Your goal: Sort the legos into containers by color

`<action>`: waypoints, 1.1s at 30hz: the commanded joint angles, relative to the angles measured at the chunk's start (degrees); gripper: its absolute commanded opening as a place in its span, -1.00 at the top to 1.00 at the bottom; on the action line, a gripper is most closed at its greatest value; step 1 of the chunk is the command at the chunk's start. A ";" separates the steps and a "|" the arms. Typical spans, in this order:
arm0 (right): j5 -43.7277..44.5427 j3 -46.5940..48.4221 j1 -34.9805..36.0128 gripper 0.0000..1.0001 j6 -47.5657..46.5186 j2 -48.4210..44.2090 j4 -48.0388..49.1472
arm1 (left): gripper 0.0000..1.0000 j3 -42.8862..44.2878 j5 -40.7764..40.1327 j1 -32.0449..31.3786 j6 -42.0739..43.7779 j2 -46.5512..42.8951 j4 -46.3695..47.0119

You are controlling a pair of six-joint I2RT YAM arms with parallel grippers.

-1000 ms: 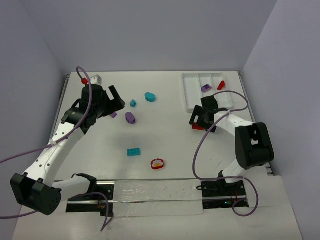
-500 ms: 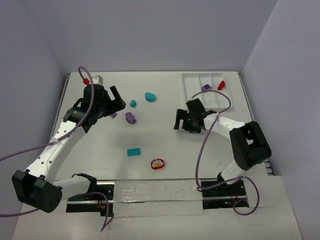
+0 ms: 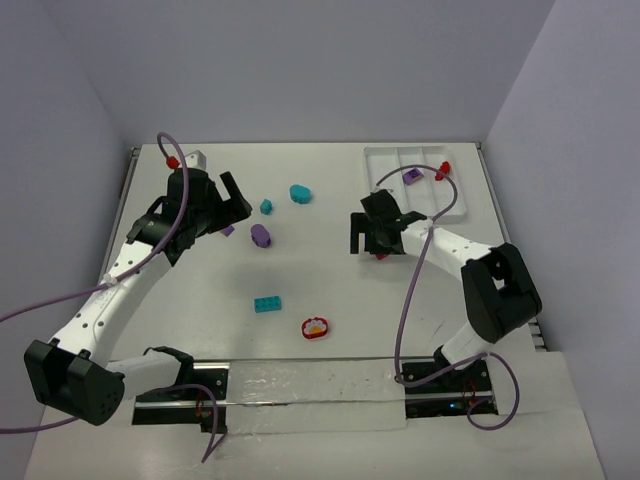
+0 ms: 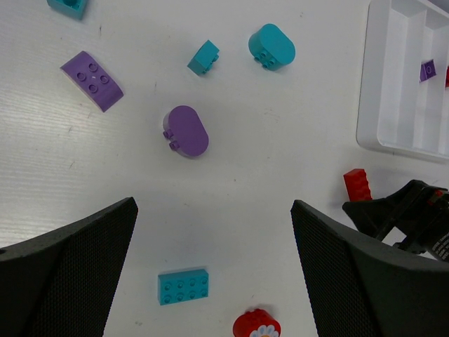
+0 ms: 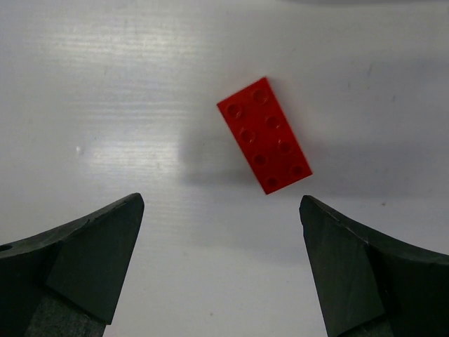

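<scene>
Right tool [image 5: 221, 207] spread wide; red brick [image 5: 264, 135] just ahead, centred, untouched.

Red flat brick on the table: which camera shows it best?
The right wrist view: the red brick fills the middle, all eight studs clear, just ahead of the open right gripper. The left wrist view shows it small, at the far right. In the top view that gripper hides nearly all of it.
</scene>
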 commanded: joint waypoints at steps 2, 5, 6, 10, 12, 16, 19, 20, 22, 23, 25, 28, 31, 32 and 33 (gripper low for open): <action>6.06 5.11 -1.00 -1.00 -4.21 4.00 -1.23 | -0.99 0.98 0.01 -0.19 -0.38 -1.16 1.09; 4.13 5.59 -2.39 -1.00 -4.49 5.71 0.25 | -0.99 1.16 -0.34 -0.19 -0.16 -1.16 0.90; 3.51 5.59 -2.64 -1.00 -4.74 6.13 1.01 | -0.99 1.48 -0.55 -0.19 -0.05 -1.02 0.69; 3.40 6.05 -3.47 -1.00 -4.95 8.14 1.49 | -0.99 2.14 -0.64 -0.23 0.04 -0.74 0.37; 2.17 5.74 -4.10 -1.00 -5.06 9.16 2.03 | -0.99 1.61 -0.16 -0.19 -0.06 -0.87 0.75; -0.75 5.59 -4.16 -1.00 -4.89 10.04 2.67 | -0.99 0.59 0.14 -0.19 -0.47 -0.86 1.29; -3.74 5.66 -4.16 -1.00 -4.84 10.61 2.75 | -0.99 0.49 0.23 -0.19 -0.40 -0.77 1.37; -4.69 5.47 -4.16 -1.00 -4.74 10.65 2.88 | -0.99 0.58 0.16 -0.26 -0.38 -0.77 1.44; -5.63 5.14 -4.07 -0.99 -4.27 10.28 3.11 | -0.99 1.05 0.05 -0.19 -0.20 -0.77 1.28; -5.74 4.98 -4.02 -0.97 -4.11 10.12 3.32 | -0.99 1.26 -0.01 -0.19 -0.09 -0.72 1.23; -5.23 4.80 -3.76 -0.90 -3.67 9.89 3.27 | -0.99 1.67 -0.43 -0.19 0.20 -0.69 0.83; -3.08 4.89 -3.37 -0.65 -3.17 10.03 2.77 | -0.99 2.23 -1.27 -0.19 0.49 -0.83 0.32; -2.12 4.81 -3.37 -0.42 -2.88 10.30 2.65 | -0.99 2.27 -1.01 -0.19 0.41 -1.03 0.32; -1.85 4.67 -3.31 -0.31 -2.62 10.30 2.71 | -0.99 2.20 -0.88 -0.19 0.28 -1.29 0.32; -1.67 4.54 -3.28 -0.20 -2.48 10.21 2.82 | -0.99 2.09 -0.83 -0.19 0.19 -1.43 0.32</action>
